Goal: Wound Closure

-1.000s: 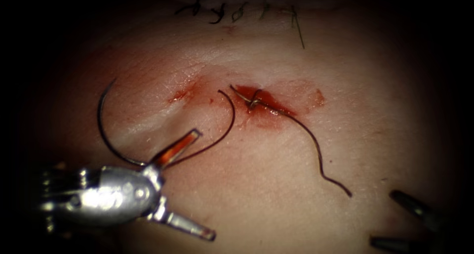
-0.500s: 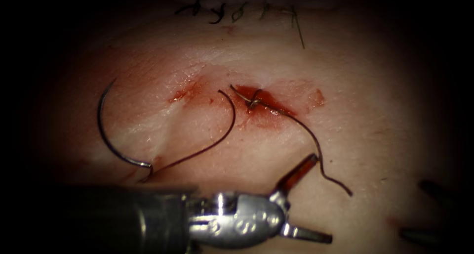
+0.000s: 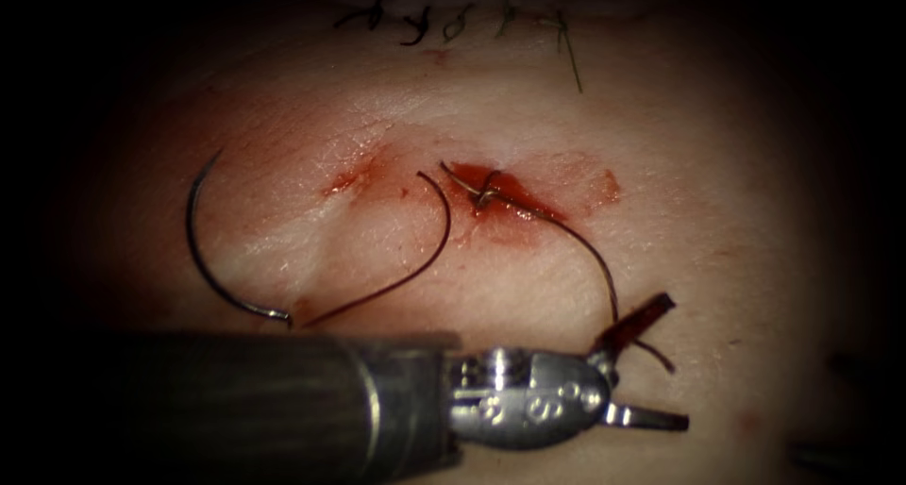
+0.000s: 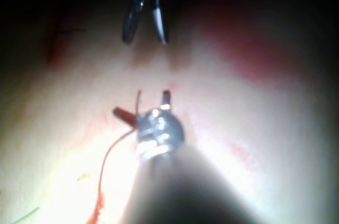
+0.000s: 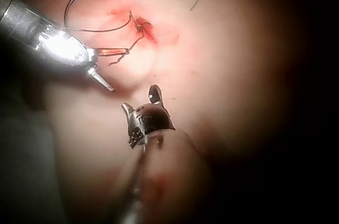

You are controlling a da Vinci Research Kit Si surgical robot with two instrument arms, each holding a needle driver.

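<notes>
The curved needle [image 3: 193, 244] lies free on the tissue [image 3: 746, 202], left of the cut, held by neither tool. Its thread [image 3: 429, 254] arcs from the needle's blunt end up toward the cut. A knot [image 3: 483, 195] sits in the cut amid red fluid [image 3: 514, 200]. From it a thread tail [image 3: 604, 277] runs down to the right. My left tool [image 3: 676, 360] stands open around the tail's end, its upper jaw touching the thread, holding nothing. In the left wrist view the left tool [image 4: 141, 102] is spread astride the thread. My right tool [image 5: 140, 97] is open and empty, apart from the thread.
A row of older dark stitches [image 3: 444, 19] crosses the far edge of the tissue, with one long cut end [image 3: 571, 65] hanging down. The left tool's thick shaft [image 3: 236, 400] lies along the near edge. The right tool [image 4: 144, 17] faces the left one.
The left tool swept right from beside the needle's blunt end to the thread tail's end, jaws open throughout. The right tool drew back toward the lower right. Needle and knot stayed put.
</notes>
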